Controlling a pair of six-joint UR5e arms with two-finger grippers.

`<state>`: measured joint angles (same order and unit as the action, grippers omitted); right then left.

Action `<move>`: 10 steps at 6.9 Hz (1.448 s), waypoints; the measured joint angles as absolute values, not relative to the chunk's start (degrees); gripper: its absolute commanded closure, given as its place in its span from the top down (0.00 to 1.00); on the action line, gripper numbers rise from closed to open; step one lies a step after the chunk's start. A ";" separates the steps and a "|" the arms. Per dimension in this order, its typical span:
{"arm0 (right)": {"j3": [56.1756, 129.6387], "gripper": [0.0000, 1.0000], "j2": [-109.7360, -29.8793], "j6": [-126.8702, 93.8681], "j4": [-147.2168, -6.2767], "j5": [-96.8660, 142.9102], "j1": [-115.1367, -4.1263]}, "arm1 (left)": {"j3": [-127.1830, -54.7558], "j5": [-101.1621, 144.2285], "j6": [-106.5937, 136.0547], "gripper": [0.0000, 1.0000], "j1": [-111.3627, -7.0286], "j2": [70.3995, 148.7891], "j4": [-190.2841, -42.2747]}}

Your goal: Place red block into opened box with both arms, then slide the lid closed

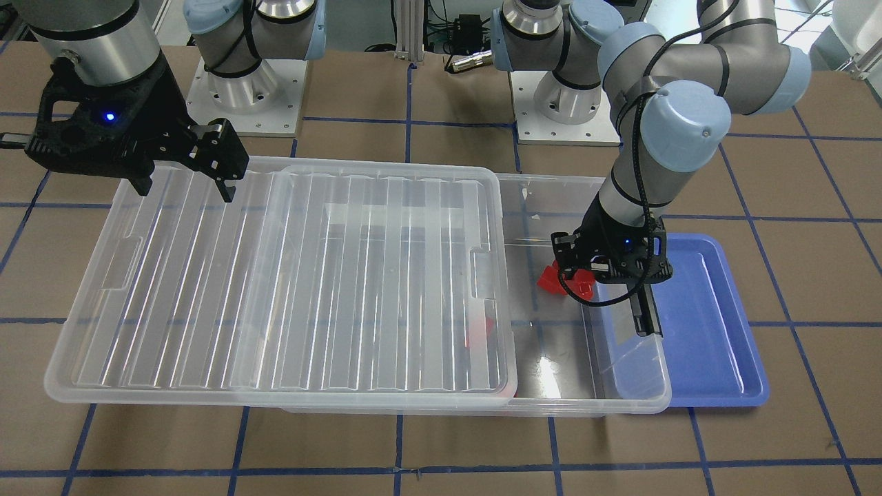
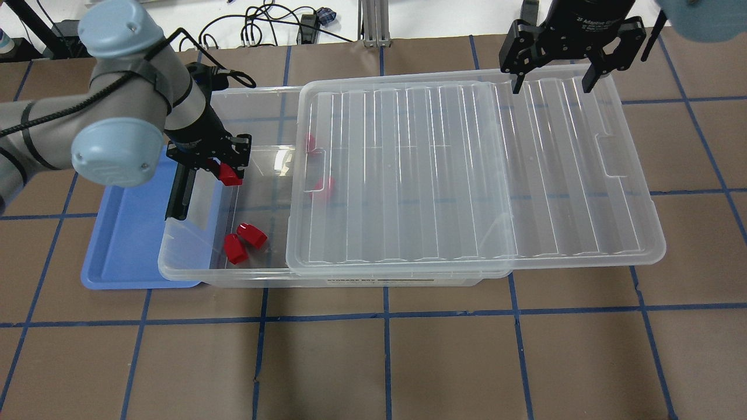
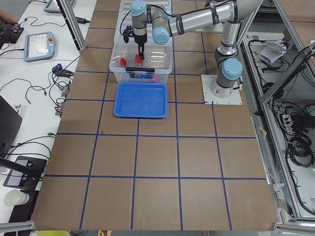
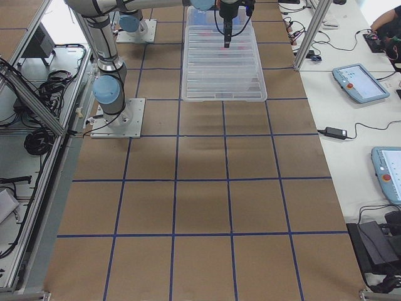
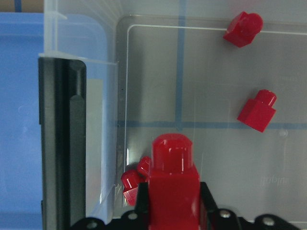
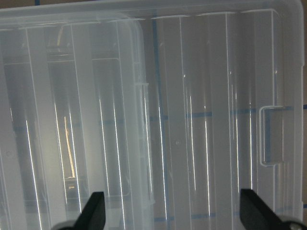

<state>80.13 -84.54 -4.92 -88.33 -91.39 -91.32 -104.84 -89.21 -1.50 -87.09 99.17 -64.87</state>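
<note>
My left gripper [image 2: 229, 171] hangs inside the open end of the box [image 2: 192, 269], shut on a red block [image 2: 231, 175]. In the left wrist view this red block [image 5: 173, 179] stands upright between the fingers, above the box floor. Two more red blocks [image 2: 245, 240] lie on the floor near the side wall, and two others [image 2: 323, 185] show dimly under the lid. The ribbed lid [image 2: 467, 175] covers most of the box and overhangs its far short end. My right gripper [image 2: 548, 79] hovers open above that overhanging end, holding nothing.
A shallow blue tray [image 2: 125, 245] lies against the box's open short end, beside its black latch bar [image 2: 177, 195]. Brown table with blue grid lines [image 2: 385, 350] surrounds everything. The arm bases [image 1: 248, 96] stand behind the box.
</note>
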 measured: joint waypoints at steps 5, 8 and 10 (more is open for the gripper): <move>80.16 1.00 -84.52 -4.92 -88.31 -91.58 -91.23 | -109.21 -88.93 -1.18 0.13 -88.20 102.52 -56.13; 80.16 1.00 -84.47 -4.92 -88.32 -91.52 -91.23 | -109.47 -89.03 -1.86 0.18 -88.85 104.03 -55.31; 80.16 1.00 -84.47 -4.86 -88.33 -91.59 -91.21 | -109.46 -89.19 -1.58 0.46 -88.86 105.70 -55.16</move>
<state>80.16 -84.47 -4.86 -88.33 -91.59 -91.21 -109.46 -89.19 -1.58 -88.86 105.70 -55.16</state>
